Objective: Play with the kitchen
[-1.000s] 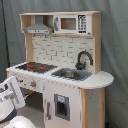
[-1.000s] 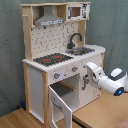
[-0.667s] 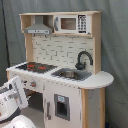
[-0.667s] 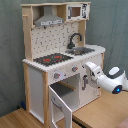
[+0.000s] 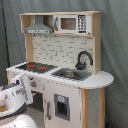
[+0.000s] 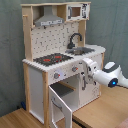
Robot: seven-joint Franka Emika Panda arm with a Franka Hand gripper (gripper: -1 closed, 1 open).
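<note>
The kitchen (image 5: 65,50) (image 6: 47,35) is a tall white and light-wood toy unit. It has a black-and-red stovetop (image 5: 35,66) (image 6: 52,59), a black faucet (image 5: 82,57) (image 6: 74,39) over a sink (image 5: 70,75) and a grey hood (image 5: 39,30). In the second exterior view its lower oven door (image 6: 61,106) hangs open, swung forward. My white arm reaches in from the second exterior view's right. The gripper (image 6: 84,75) (image 5: 27,82) is right up against the front panel beside a knob (image 6: 74,69). I cannot tell whether it touches the panel.
A toy microwave (image 5: 70,23) sits at the top of the unit. A grey curtain (image 5: 115,60) hangs behind everything. In the second exterior view the kitchen stands on a wooden surface (image 6: 100,112), and the open door juts out below my arm.
My arm has moved closer to the kitchen's front panel, leftward in the second exterior view and rightward in the first exterior view. The kitchen and its open door have not moved.
</note>
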